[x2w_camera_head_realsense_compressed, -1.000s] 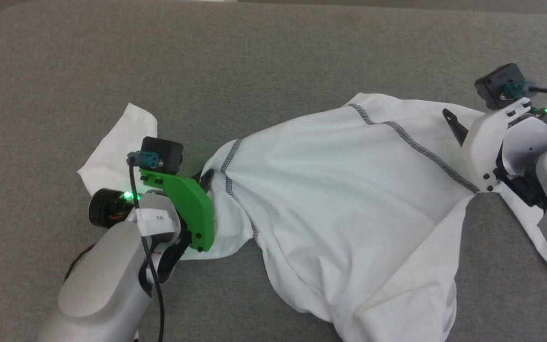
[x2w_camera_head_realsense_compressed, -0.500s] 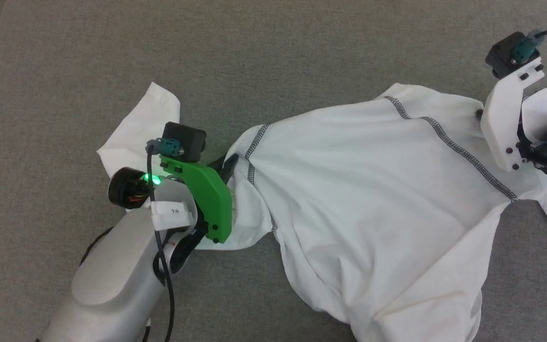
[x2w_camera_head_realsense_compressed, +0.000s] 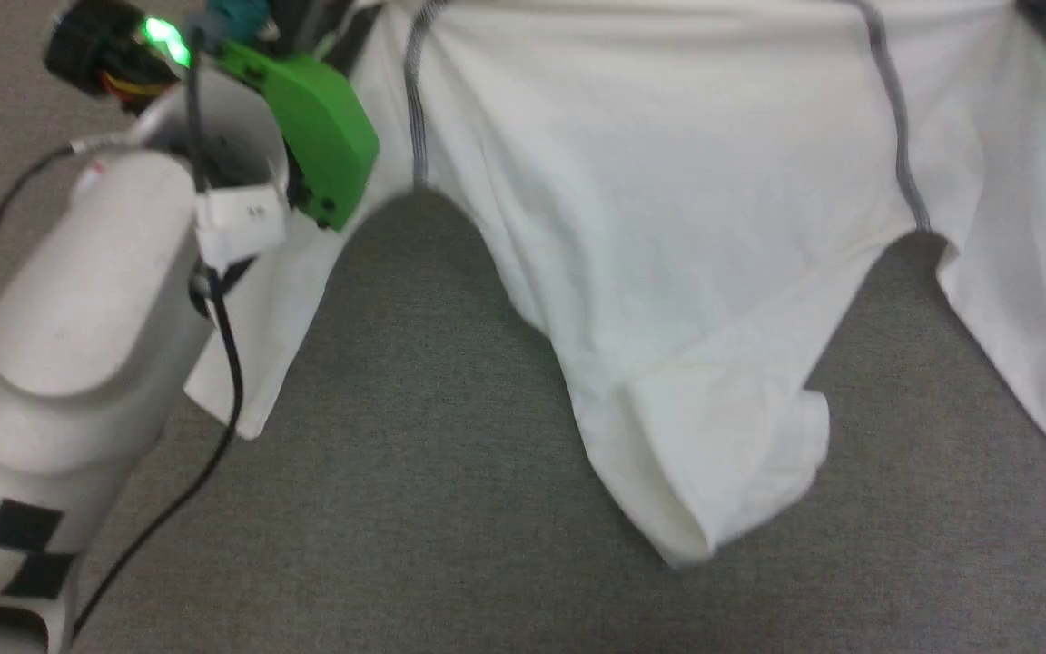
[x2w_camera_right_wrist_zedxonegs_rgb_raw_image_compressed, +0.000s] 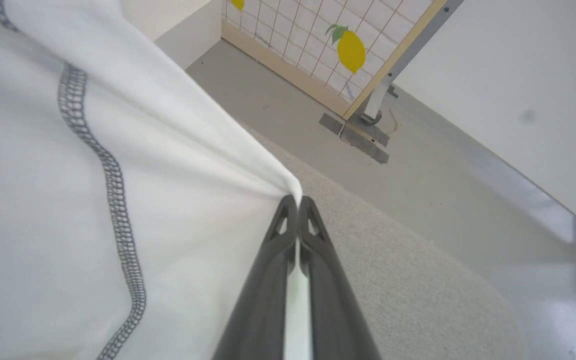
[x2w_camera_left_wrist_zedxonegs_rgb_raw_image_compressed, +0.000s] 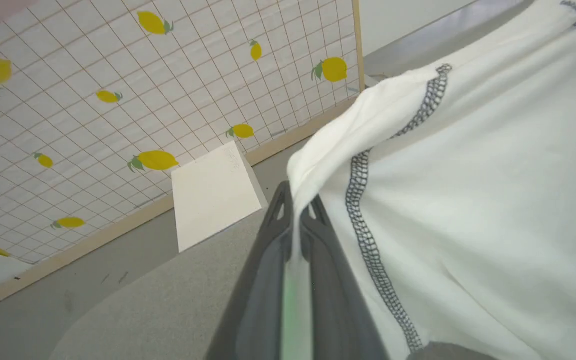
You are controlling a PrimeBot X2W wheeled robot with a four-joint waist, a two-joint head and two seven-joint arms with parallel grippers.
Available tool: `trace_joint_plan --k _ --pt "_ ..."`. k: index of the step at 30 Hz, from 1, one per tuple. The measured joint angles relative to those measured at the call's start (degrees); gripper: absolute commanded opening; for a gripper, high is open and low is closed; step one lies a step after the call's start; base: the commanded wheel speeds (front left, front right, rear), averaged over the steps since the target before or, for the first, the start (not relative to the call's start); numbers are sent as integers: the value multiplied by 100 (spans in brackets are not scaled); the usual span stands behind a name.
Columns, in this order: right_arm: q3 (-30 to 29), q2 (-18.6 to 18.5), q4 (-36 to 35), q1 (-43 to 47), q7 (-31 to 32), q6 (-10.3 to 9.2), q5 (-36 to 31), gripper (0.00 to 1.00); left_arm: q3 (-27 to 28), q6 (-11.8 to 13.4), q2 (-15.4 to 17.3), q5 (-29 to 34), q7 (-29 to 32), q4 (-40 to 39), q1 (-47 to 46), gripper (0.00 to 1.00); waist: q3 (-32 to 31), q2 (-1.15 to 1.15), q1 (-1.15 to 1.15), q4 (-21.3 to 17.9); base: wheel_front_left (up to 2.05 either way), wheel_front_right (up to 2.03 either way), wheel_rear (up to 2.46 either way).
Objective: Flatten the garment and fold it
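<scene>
The garment (x2w_camera_head_realsense_compressed: pixel 668 227), a white thin shirt with dark zigzag seams, hangs spread between my two grippers. Its lower part droops to a folded tip on the grey table (x2w_camera_head_realsense_compressed: pixel 450 472). In the left wrist view my left gripper (x2w_camera_left_wrist_zedxonegs_rgb_raw_image_compressed: pixel 296 202) is shut on a bunched edge of the garment (x2w_camera_left_wrist_zedxonegs_rgb_raw_image_compressed: pixel 468 200) beside a seam. My right gripper (x2w_camera_right_wrist_zedxonegs_rgb_raw_image_compressed: pixel 298 202) is shut on a gathered point of the garment (x2w_camera_right_wrist_zedxonegs_rgb_raw_image_compressed: pixel 43 200). In the head view my left arm's green bracket (x2w_camera_head_realsense_compressed: pixel 314 136) is at the upper left. One sleeve (x2w_camera_head_realsense_compressed: pixel 1022 300) hangs at the right.
A white box (x2w_camera_left_wrist_zedxonegs_rgb_raw_image_compressed: pixel 213 200) stands beyond the table's rounded far edge. Behind it is a lemon-print grid panel (x2w_camera_left_wrist_zedxonegs_rgb_raw_image_compressed: pixel 118 100), also in the right wrist view as the panel (x2w_camera_right_wrist_zedxonegs_rgb_raw_image_compressed: pixel 348 50) on a metal foot. A black cable (x2w_camera_head_realsense_compressed: pixel 214 363) runs along my left forearm.
My right gripper has shut on the garment's shoulder edge. Both grippers now hold the shirt's top up off the table, so it hangs stretched between them. The head camera has also shifted.
</scene>
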Motion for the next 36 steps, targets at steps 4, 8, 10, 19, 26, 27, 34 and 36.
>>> trace_joint_plan --k 4,8,10,19,26,27,34,36 --pt "-391 63 -60 -633 -247 1 -252 0 337 10 76 105 -122 33 -799 0 124 0 0 -191 0 0 0" --pt "-728 223 -47 -1328 -397 2 -488 0 681 158 91 159 -331 114 -1474 0 341 0 0 -335 0 0 0" --pt "-898 333 -16 -1655 -448 2 -608 0 811 213 108 180 -400 199 -1769 0 462 0 0 -421 0 0 0" --pt "-1838 1018 313 -2767 -1038 44 -1301 0 1183 343 152 241 -799 675 -2826 0 879 0 0 -800 0 0 0" --pt "-2191 1511 604 -3471 -1866 51 -2245 0 1344 552 169 333 -1225 880 -3331 0 1104 0 0 -983 0 0 0" --pt "-2151 1548 660 -3473 -1920 51 -2285 0 1316 549 171 334 -1217 950 -3327 0 1133 0 0 -991 0 0 0" --pt "-1649 1523 943 -2998 -2247 45 -1957 0 862 225 271 360 -972 1366 -2751 0 1222 0 0 -916 0 0 0" --pt "-1225 1340 911 -2192 -2313 46 -1472 0 563 -146 334 200 -661 1549 -1945 0 1106 0 0 -881 0 0 0"
